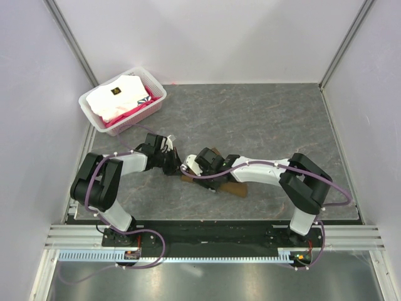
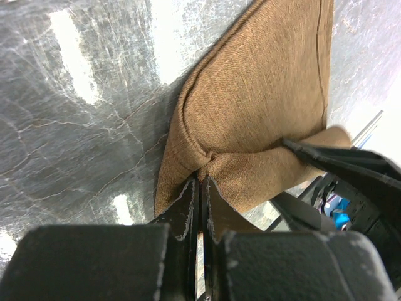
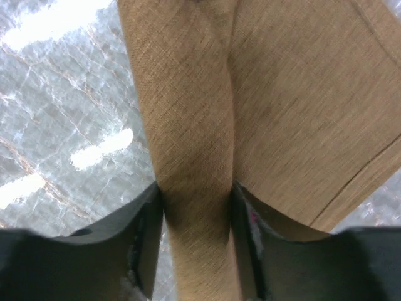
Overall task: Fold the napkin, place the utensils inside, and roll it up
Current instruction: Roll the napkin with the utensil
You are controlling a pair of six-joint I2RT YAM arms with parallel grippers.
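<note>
The grey worktop (image 1: 269,119) carries everything. The napkin (image 1: 234,189) lies near its centre, a little toward 6 o'clock, mostly hidden under the two arms. The basket (image 1: 160,100) of white and pink cloths stands well apart at 10 o'clock.

The left hand (image 2: 200,183) is pressed fully together and pinches a small gathered point of the brown cloth. The right hand (image 3: 195,191) stands at medium width, with a thick folded band of the napkin filling the gap and touching both fingers (image 3: 149,219).

The risks, as I judge them:
- The two hands are very near each other at the 9 o'clock end of the cloth, so they may collide if either one turns.
- The left pinch holds only little fabric. A pull toward 3 o'clock could slip it out, and the fold would open.
- The band in the right hand is loose, so uneven pressure may twist the roll.
- I cannot see the utensils clearly. If they lie inside, lifting one end may let them slide out.
</note>
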